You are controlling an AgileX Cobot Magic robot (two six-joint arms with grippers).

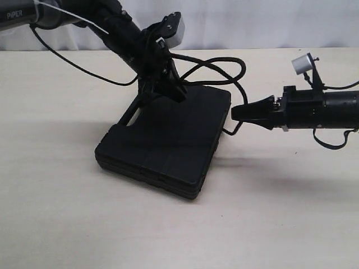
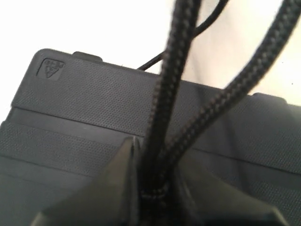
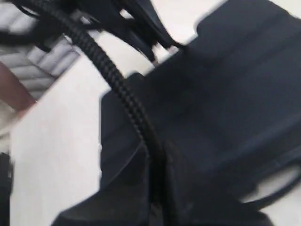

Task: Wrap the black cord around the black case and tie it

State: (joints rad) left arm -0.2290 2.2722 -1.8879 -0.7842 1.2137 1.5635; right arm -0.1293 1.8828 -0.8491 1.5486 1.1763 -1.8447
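Two grippers: each is seen closed on the black cord, as set out view by view.
Exterior view, black case (image 1: 168,140): laid flat near the middle of the pale table (image 1: 56,196), with its handle cutout on the far left side.
Exterior view, left gripper (image 1: 178,94): held tilted down over the case's far edge, with the jaws drawn together on the cord.
Exterior view, black cord (image 1: 224,60): looped in the air past the case's far right corner, then carried down beside the case's right edge to the right gripper.
Exterior view, right gripper (image 1: 235,112): held level just beside the case's right edge and clear of the table, jaws closed, with the cord hanging at the tip.
Left wrist view, left gripper (image 2: 153,190): two braided strands of the cord (image 2: 174,70) are pinched between the jaws, which are parted only by the cord's thickness.
Left wrist view, case (image 2: 70,103): the ribbed lid is seen beneath the gripper, with an embossed triangle mark (image 2: 51,68) in one corner.
Right wrist view, right gripper (image 3: 157,188): the picture is blurred; a single strand of the cord (image 3: 108,70) is clamped in fully closed jaws.
Right wrist view, case (image 3: 225,94): it is seen lying on the table (image 3: 61,141) just past the jaws.
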